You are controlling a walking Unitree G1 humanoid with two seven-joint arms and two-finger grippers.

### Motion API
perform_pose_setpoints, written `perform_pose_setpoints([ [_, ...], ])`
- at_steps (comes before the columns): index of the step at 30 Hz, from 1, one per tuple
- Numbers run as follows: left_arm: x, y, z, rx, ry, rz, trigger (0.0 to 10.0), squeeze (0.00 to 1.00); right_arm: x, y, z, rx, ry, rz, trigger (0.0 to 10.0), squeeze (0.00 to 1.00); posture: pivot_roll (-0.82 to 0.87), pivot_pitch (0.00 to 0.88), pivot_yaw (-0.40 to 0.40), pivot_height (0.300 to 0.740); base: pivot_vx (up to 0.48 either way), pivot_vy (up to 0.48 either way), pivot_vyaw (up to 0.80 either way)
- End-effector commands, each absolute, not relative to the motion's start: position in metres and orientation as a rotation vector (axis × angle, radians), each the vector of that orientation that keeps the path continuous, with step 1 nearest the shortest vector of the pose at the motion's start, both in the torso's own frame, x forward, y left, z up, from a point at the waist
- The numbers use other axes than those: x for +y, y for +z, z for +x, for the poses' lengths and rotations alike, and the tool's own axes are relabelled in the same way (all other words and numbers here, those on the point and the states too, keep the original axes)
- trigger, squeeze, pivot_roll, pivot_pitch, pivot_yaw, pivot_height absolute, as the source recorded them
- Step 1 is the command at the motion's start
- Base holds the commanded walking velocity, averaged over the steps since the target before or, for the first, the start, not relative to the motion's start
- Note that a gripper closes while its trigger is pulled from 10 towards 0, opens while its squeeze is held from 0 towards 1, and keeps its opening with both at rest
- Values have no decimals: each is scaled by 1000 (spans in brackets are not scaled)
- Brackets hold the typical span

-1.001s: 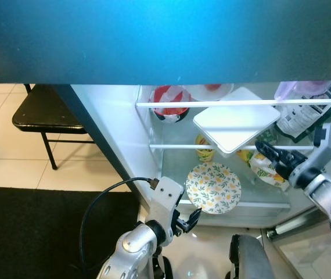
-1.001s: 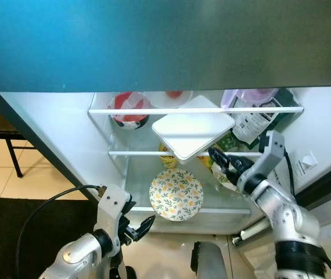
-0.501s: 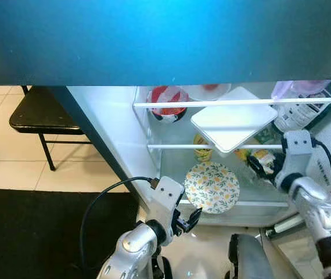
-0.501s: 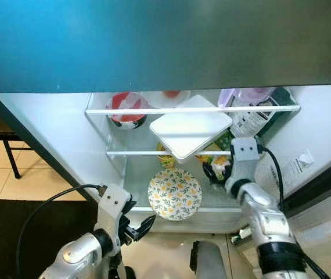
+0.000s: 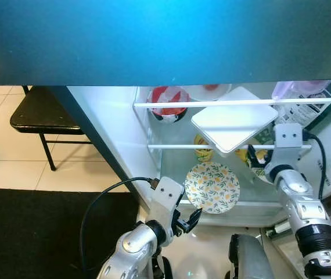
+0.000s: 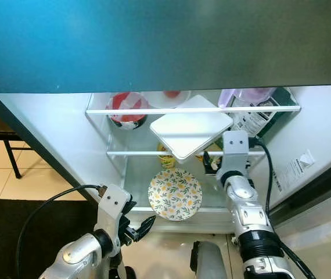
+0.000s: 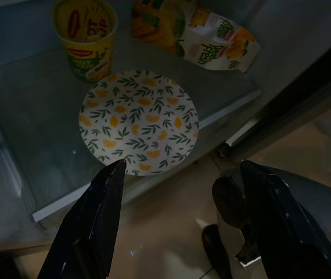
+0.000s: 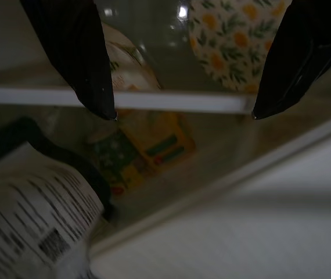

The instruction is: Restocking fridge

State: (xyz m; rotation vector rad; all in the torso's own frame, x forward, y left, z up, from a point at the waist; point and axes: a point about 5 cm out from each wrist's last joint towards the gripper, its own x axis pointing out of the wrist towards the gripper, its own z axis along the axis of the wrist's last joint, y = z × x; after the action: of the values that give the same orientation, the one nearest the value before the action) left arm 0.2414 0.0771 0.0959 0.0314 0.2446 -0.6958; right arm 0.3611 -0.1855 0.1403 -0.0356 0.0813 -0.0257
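The fridge stands open before me. On its lower glass shelf [image 7: 14,116] lie a floral plate [image 5: 212,187], a yellow noodle cup [image 7: 86,35] and a juice pouch [image 7: 220,46]. A white square lid [image 5: 233,125] rests tilted on the middle shelf rail. My right gripper [image 6: 212,165] reaches in at the right side of the lower shelf, just under that lid, open with nothing between its fingers [image 8: 84,58]. My left gripper [image 5: 190,221] hangs open and empty below the fridge's front edge, facing the plate.
A wrapped red bowl [image 5: 168,103] and a labelled bag [image 5: 296,116] sit on the middle shelf. The fridge door [image 5: 96,139] stands open on the right, with a black chair [image 5: 40,113] and a dark mat [image 5: 32,232] to the fridge's left.
My right arm has swung left from the fridge's right side, and its wrist now sits at the middle shelf rail. The left arm has not moved.
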Motion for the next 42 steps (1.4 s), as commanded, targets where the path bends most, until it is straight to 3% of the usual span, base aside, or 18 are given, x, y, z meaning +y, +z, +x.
perform_pose_setpoints([
  [1,76,89,237,279,-698,16,10000,0,-168,135,362,92,17,-25,10000,0,8,268,64,606,0,0,0],
  [11,76,89,237,281,-695,13,10000,0,-124,152,371,43,107,85,10000,0,5,268,59,606,0,0,0],
  [24,73,87,237,283,-697,7,10000,0,-119,154,370,44,96,95,10000,0,-2,259,50,606,0,0,0],
  [37,75,84,235,290,-695,9,10000,0,-158,135,339,41,252,1,10000,0,-21,251,38,606,0,0,0],
  [42,74,82,233,298,-706,14,10000,0,-166,103,302,125,457,16,10000,0,-34,247,38,606,0,0,0],
])
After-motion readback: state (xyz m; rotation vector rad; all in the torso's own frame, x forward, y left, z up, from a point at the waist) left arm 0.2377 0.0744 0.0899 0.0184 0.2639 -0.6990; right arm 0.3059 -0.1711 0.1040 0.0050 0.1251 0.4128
